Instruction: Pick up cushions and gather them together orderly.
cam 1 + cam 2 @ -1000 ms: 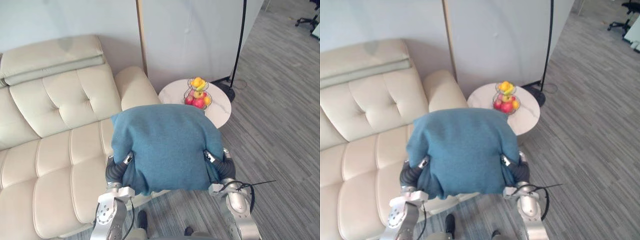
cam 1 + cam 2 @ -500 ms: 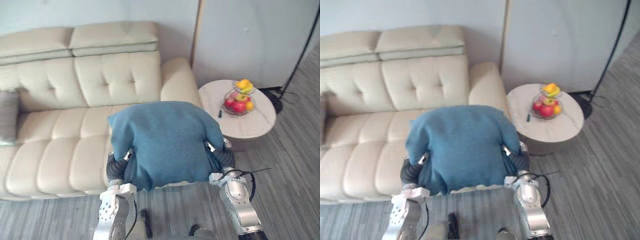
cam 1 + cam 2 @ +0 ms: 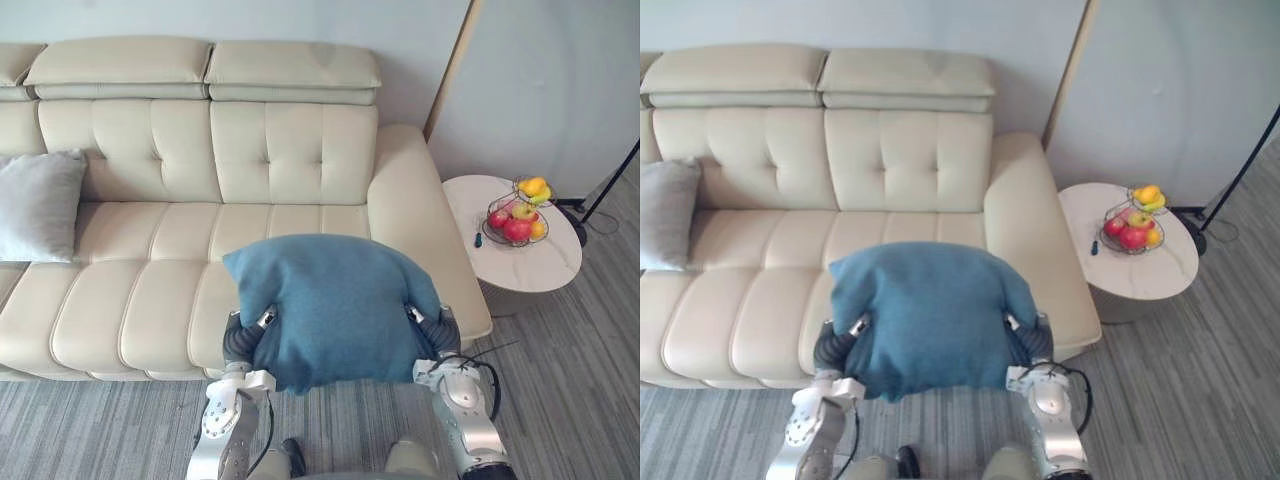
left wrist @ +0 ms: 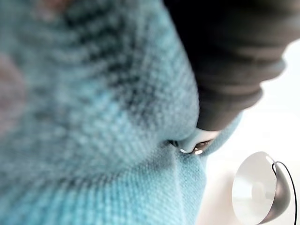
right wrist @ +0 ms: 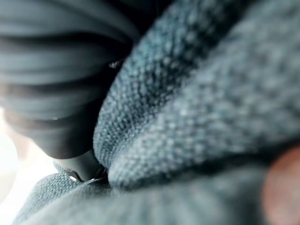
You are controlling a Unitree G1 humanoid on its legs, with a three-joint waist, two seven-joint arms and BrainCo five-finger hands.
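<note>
A large blue knitted cushion (image 3: 335, 305) hangs in front of me, clamped between my two hands above the sofa's front edge. My left hand (image 3: 238, 340) presses on its left side and my right hand (image 3: 443, 332) on its right side; past the dark wrist covers, both hands' silver fingertips show at the cloth. Up close, the same blue knit (image 4: 93, 117) bulges against the left hand's dark cover (image 4: 234, 56), and likewise (image 5: 211, 93) against the right hand's cover (image 5: 51, 93). A grey cushion (image 3: 40, 205) leans upright against the backrest at the sofa's far left.
The cream leather sofa (image 3: 200, 150) spans the view, its armrest (image 3: 410, 210) to the right. Beside it stands a round white side table (image 3: 520, 265) with a wire fruit basket (image 3: 517, 212). A black floor lamp pole (image 3: 612, 182) rises at the far right.
The camera has swung left, so more of the sofa and the grey cushion have come into view. The blue cushion stays clamped between both hands as before.
</note>
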